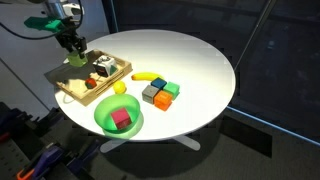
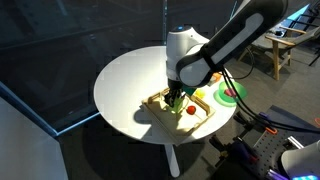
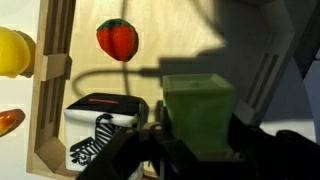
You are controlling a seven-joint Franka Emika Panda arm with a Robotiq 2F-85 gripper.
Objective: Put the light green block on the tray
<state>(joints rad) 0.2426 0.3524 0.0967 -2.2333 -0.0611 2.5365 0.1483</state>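
Tool [image 1: 73, 50] clamped on the light green block [image 3: 198, 112], over the far part of the tray [image 1: 68, 93], left side of the worktop [image 1: 190, 60]. The grip is plain in the wrist view and the first exterior view; the second exterior view shows a green speck beneath the tool.

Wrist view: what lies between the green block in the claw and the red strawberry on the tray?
Nothing. The wrist view shows only bare wood of the tray, crossed by shadow, between the light green block and the strawberry.
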